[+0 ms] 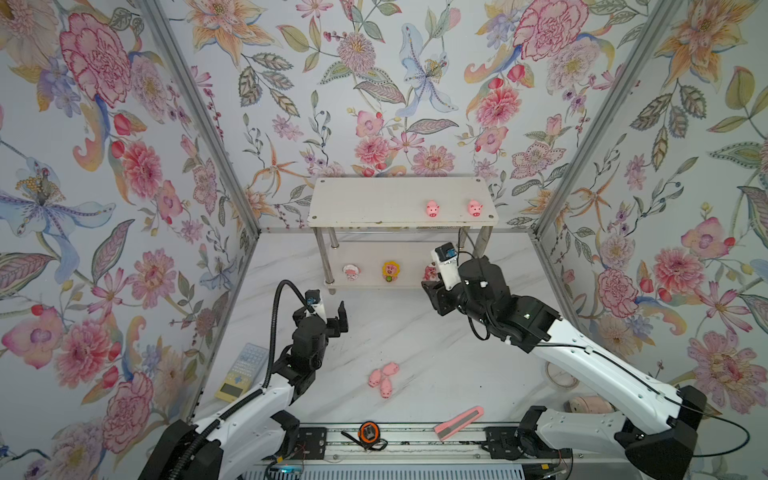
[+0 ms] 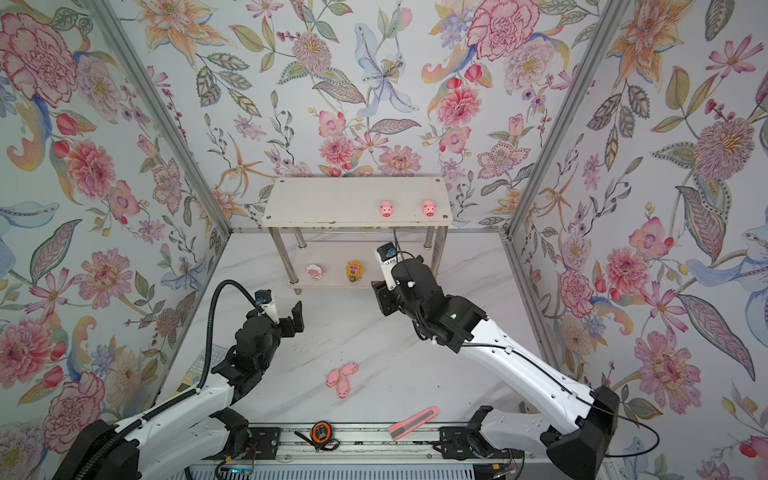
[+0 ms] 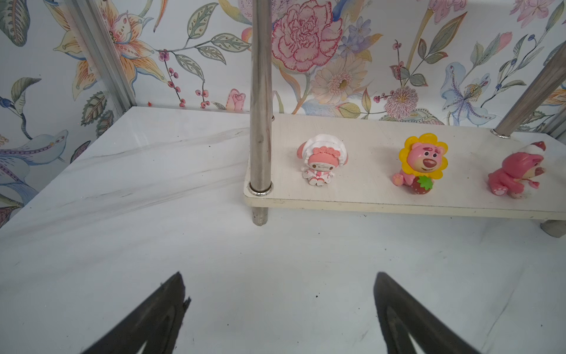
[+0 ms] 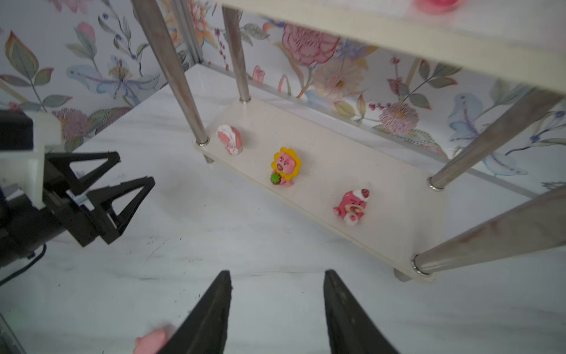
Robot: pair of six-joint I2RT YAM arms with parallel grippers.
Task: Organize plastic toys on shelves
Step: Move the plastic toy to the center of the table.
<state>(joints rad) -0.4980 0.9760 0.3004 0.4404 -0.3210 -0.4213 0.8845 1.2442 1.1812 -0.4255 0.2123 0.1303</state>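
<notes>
Left gripper (image 3: 278, 275): my fingers wide apart, empty, over the white marbled table (image 3: 122, 214).
Right gripper (image 4: 277, 272): my fingers apart, empty, before the lower board's right end.
White two-tier chrome-legged rack (image 1: 374, 199): at the table's back edge.
Top board (image 2: 324, 203): two tiny pink plastic pigs (image 1: 432, 208) near its right end.
Lower board (image 3: 367, 190): three pink figurines (image 3: 424, 162) in a row.
Table's front-middle: three pink pigs (image 1: 383, 379), huddled together.

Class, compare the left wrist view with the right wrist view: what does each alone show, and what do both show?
Only the left wrist: the bonneted figurine face-on. Only the right wrist: the upper board, the open left gripper seen from outside, a pink pig on the table. Both: the bonneted figurine, sunflower bear and red-pink bear standing apart on the lower board, with chrome legs.
</notes>
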